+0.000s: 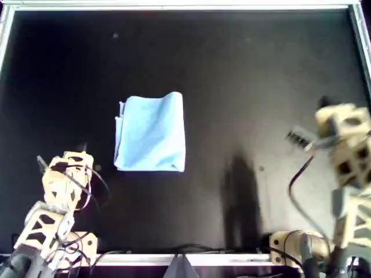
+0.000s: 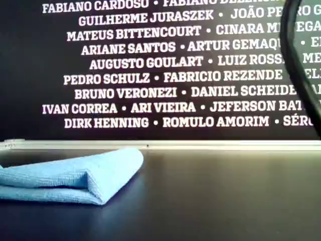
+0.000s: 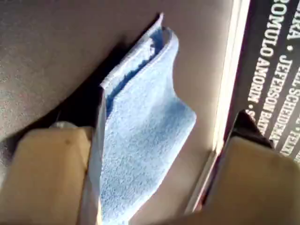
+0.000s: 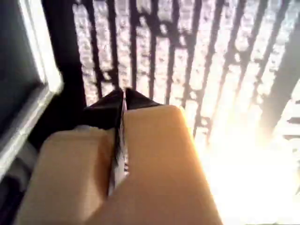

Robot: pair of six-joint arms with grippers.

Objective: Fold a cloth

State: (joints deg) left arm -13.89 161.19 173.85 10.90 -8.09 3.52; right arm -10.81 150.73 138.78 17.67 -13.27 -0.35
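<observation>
The cloth (image 1: pixel 151 133) is light blue and lies folded into a rectangle on the black table, left of centre in the overhead view. The exterior view shows the cloth (image 2: pixel 70 175) low at its left, with a rounded fold facing right. My left gripper (image 1: pixel 62 153) hovers open a short way off the cloth's near-left corner in the overhead view. In the left wrist view the cloth (image 3: pixel 140 122) shows between the spread fingers of the left gripper (image 3: pixel 150 122). My right gripper (image 1: pixel 297 138) is far off at the overhead view's right. In its wrist view the right gripper (image 4: pixel 123 93) is shut and holds nothing.
A metal rim (image 1: pixel 174 7) frames the black table. A wall with white names (image 2: pixel 160 65) stands behind the far rail (image 2: pixel 160 144). A black cable (image 2: pixel 301 75) hangs at the exterior view's right. Cables (image 1: pixel 298 191) trail from the right arm.
</observation>
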